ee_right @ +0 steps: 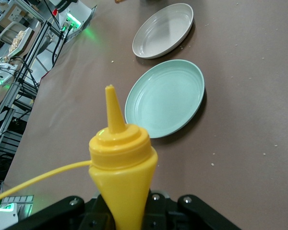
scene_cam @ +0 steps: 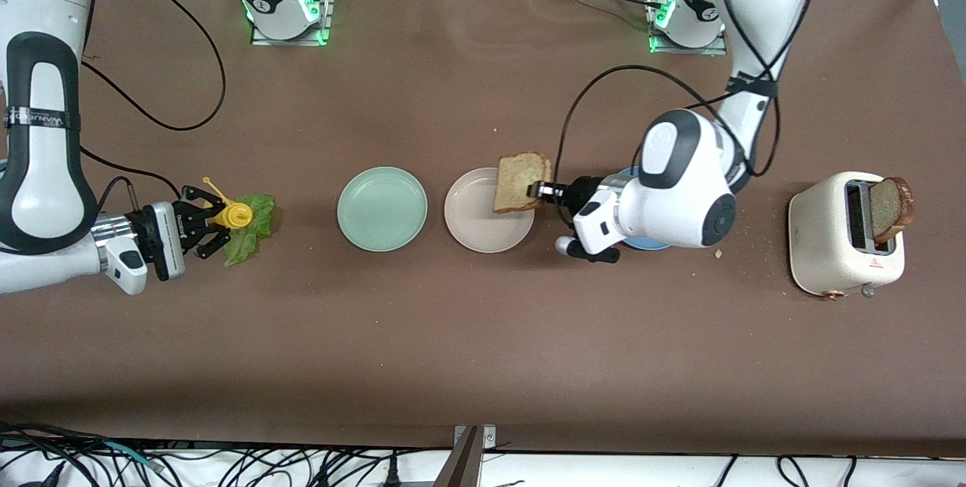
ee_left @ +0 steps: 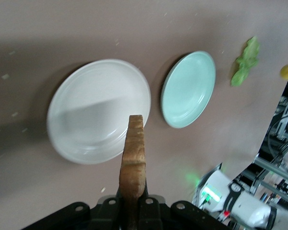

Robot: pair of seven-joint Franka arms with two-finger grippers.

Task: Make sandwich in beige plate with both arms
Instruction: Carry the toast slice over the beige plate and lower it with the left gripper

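Note:
My left gripper (scene_cam: 540, 190) (ee_left: 133, 197) is shut on a slice of brown toasted bread (scene_cam: 521, 181) (ee_left: 133, 158). It holds the slice on edge over the rim of the beige plate (scene_cam: 483, 234) (ee_left: 86, 110) (ee_right: 163, 29). The plate has nothing on it. My right gripper (scene_cam: 210, 220) (ee_right: 129, 208) is shut on a yellow squeeze bottle (scene_cam: 235, 214) (ee_right: 122, 163), held high above the table. A ruffled green lettuce leaf (scene_cam: 255, 230) (ee_left: 245, 64) lies on the table at the right arm's end. A second toasted slice (scene_cam: 890, 208) stands in the toaster.
A mint-green plate (scene_cam: 382, 208) (ee_left: 188, 88) (ee_right: 165, 98) sits beside the beige plate, toward the right arm's end. A blue plate (scene_cam: 649, 244) is mostly hidden under the left arm. The cream toaster (scene_cam: 841, 245) stands at the left arm's end. Crumbs lie near it.

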